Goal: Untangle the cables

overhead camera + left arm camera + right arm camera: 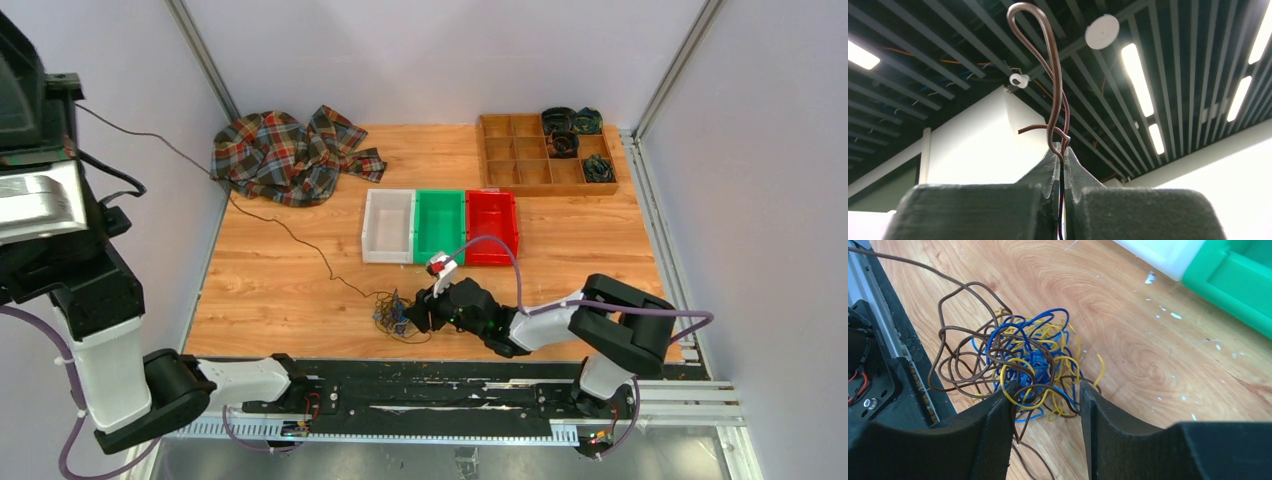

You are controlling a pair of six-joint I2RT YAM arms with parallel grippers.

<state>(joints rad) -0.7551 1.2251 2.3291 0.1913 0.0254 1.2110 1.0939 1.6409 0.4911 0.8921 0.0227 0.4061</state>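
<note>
The cables (393, 312) lie as a fist-sized tangle of blue, yellow and brown wire (1023, 355) on the wooden table near its front edge. My right gripper (1047, 386) is low at the tangle's near side and open, with several loops lying between its fingers (998, 425). In the top view the right gripper (415, 312) sits just right of the tangle. A long brown cable (290, 235) runs from the tangle up to the far left, where my left arm is raised. My left gripper (1063, 150) points at the ceiling, shut on this brown cable (1053, 75), whose loop sticks up above the fingertips.
White (388, 225), green (440, 225) and red (493, 225) bins stand side by side behind the tangle. A plaid cloth (290, 155) lies at the back left. A wooden compartment tray (520, 160) with dark coils is at the back right. The black base rail (400, 385) borders the front edge.
</note>
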